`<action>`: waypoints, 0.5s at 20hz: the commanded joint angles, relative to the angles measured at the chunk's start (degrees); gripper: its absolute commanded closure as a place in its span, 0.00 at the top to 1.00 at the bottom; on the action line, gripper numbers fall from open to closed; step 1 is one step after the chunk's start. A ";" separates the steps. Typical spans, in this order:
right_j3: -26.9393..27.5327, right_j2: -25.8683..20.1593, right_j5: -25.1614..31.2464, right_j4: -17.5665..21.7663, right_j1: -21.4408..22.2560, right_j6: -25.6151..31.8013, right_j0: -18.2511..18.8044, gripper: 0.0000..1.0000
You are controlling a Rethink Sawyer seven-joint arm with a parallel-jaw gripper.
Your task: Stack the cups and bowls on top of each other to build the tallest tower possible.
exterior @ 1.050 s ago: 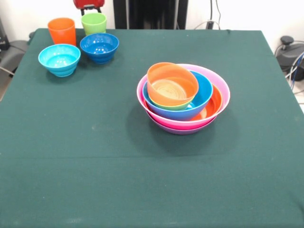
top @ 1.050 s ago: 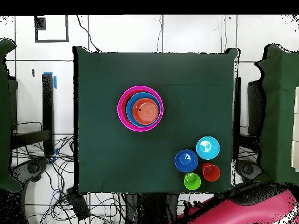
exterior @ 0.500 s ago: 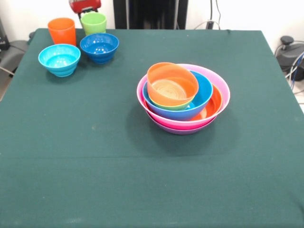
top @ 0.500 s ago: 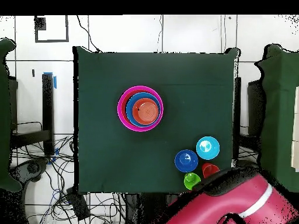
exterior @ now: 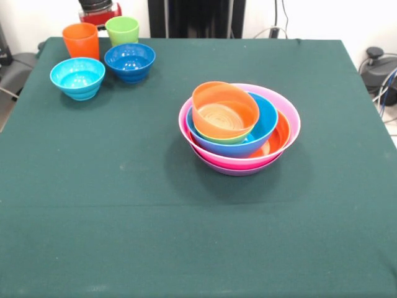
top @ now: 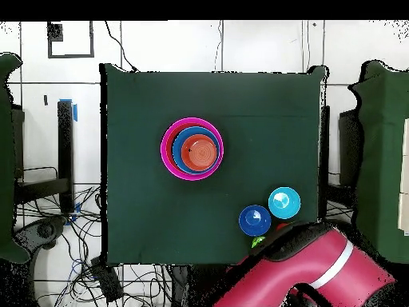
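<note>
green cloth covers the table [exterior: 124, 217], which fills most of the front view. red and bulky, the arm [top: 307, 276] lies across the lower right of the overhead view, its end covering the two cups there so that only a sliver of green shows at its edge. the tower [exterior: 239, 127] sits a little right of the frame's centre in the front view: a wide pink bowl [exterior: 286, 110] nested over a purple one, then an orange bowl, a large blue bowl [exterior: 265, 121], a thin lime green rim, and a small orange bowl [exterior: 223, 110] tilted on top. in the upper left of the front view stand four loose pieces close together: the light blue bowl [exterior: 77, 77], the dark blue bowl [exterior: 129, 61] just beside it, the orange cup [exterior: 80, 40] and the lime green cup [exterior: 122, 30] behind them. the gripper [exterior: 99, 10] shows only as a red and dark block at the top edge, above and between the two cups; whether its fingers are apart or together cannot be told.
</note>
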State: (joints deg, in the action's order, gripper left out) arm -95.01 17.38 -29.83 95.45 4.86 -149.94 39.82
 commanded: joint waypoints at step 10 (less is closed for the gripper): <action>7.72 -6.72 -0.04 -0.46 -3.43 -8.53 -1.37 1.00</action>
State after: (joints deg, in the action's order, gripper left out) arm -93.64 17.39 -29.83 95.45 3.70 -149.95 39.91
